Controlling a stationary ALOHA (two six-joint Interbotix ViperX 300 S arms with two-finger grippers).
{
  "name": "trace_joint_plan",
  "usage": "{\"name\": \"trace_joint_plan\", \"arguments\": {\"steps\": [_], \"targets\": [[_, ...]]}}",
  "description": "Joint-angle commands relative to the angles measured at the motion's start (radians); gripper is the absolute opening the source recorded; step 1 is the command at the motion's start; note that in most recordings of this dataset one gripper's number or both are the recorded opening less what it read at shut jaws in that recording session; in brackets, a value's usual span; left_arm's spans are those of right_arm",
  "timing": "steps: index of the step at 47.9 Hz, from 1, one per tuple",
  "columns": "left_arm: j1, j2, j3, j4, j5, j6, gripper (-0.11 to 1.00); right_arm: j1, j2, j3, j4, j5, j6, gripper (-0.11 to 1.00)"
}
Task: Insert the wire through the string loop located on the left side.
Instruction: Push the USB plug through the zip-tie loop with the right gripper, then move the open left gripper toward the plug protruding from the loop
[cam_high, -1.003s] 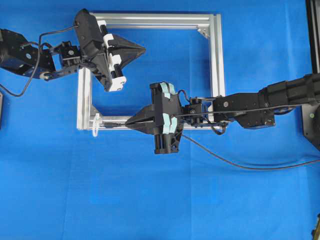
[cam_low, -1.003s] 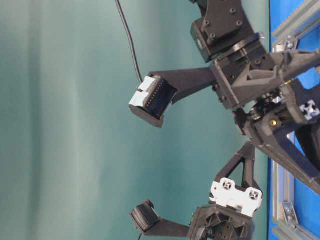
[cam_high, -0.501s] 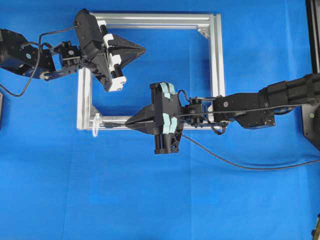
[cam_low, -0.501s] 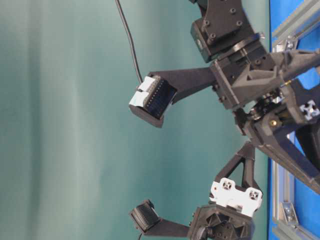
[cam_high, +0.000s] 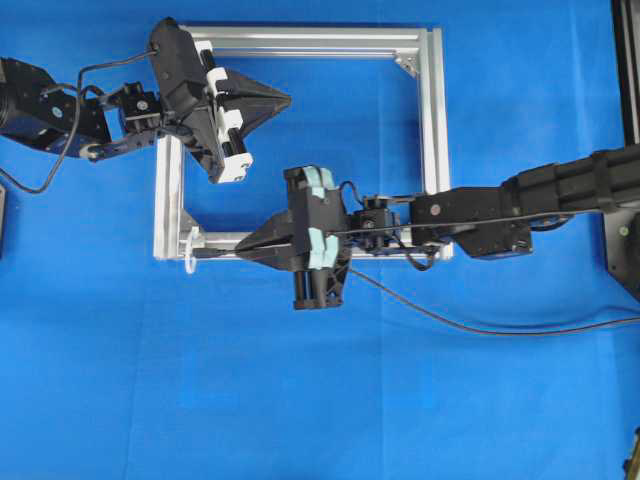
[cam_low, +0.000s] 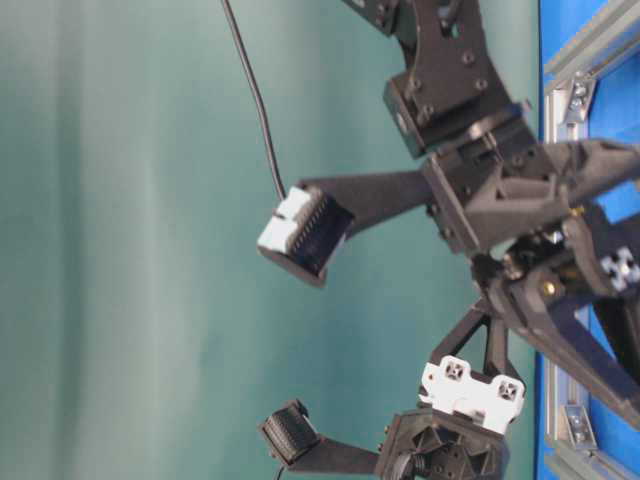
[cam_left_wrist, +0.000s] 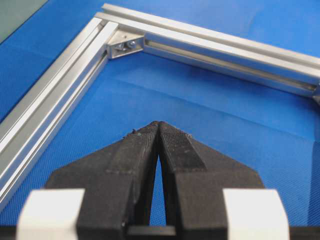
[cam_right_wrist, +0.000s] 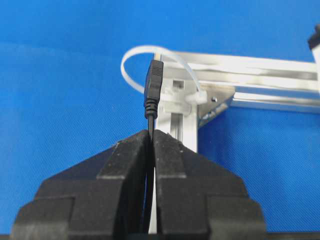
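Black USB cable (cam_right_wrist: 149, 119) pinched in my right gripper (cam_right_wrist: 151, 137) just behind plug (cam_right_wrist: 153, 82), so plug juts forward, steerable. Translucent zip-tie loop (cam_right_wrist: 134, 55) stands at near-left corner of aluminium frame (cam_high: 434, 150); plug tip at loop mouth, whether inside I cannot tell. Left gripper (cam_left_wrist: 159, 131) closed, empty, parked over frame's far-left corner, clear of approach.

Two robot arms: one at left, one reaching in from right. Two grippers: left gripper (cam_high: 283, 98), right gripper (cam_high: 240, 250). One wire (cam_high: 480, 328). One string loop (cam_right_wrist: 150, 57), at frame's near-left corner. One aluminium frame (cam_high: 432, 130) made of four bars. One blue cloth (cam_high: 300, 400).
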Motion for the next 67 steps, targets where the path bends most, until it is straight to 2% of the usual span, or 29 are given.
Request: {"name": "trace_joint_plan", "arguments": {"steps": [1, 22, 56, 67], "targets": [[-0.003, -0.029, -0.008, 0.005, -0.008, 0.0, 0.0, -0.003, -0.008, -0.041, 0.003, 0.005, 0.0, -0.1], [-0.002, -0.029, -0.008, 0.005, -0.006, 0.0, 0.0, -0.003, 0.067, -0.152, 0.003, 0.032, 0.0, -0.1], [-0.002, -0.029, -0.008, 0.005, -0.006, 0.0, 0.0, -0.003, 0.074, -0.156, 0.003, 0.029, 0.0, -0.1], [-0.002, -0.058, 0.034, 0.005, -0.011, 0.003, 0.0, -0.003, 0.074, -0.155, 0.003, 0.032, 0.0, -0.1]]}}
